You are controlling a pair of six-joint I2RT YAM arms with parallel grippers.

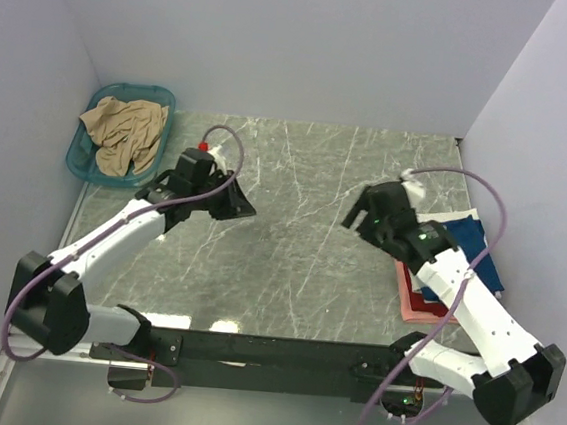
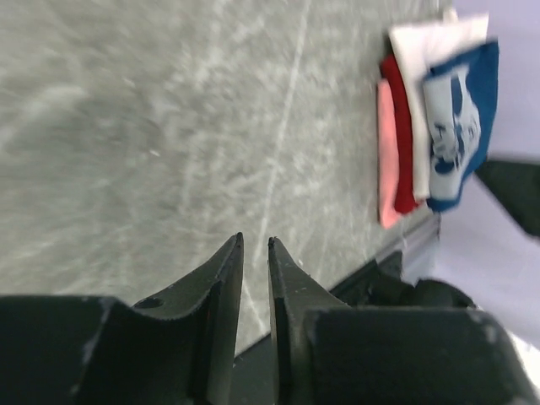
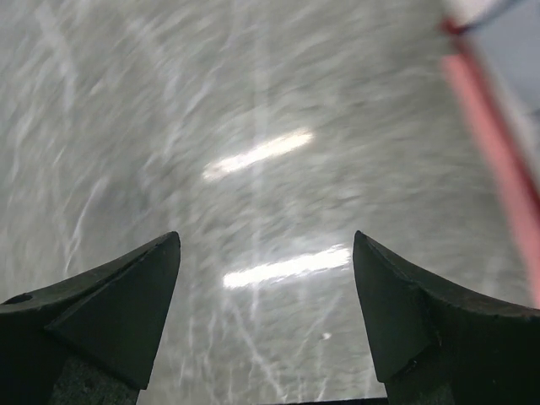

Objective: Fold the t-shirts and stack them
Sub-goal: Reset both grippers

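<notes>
A stack of folded t-shirts lies at the table's right edge, with the dark blue one on top and a pink one at the bottom. The left wrist view shows the stack's layers: dark blue with a white print, cream-white, red, pink. A crumpled tan t-shirt fills the teal basket. My left gripper hovers over bare table, its jaws a narrow gap apart and empty. My right gripper is wide open and empty, left of the stack.
The marble-patterned table is walled on three sides. The basket stands in the back left corner. The right arm lies partly over the stack. A pink shirt edge shows at the right of the right wrist view.
</notes>
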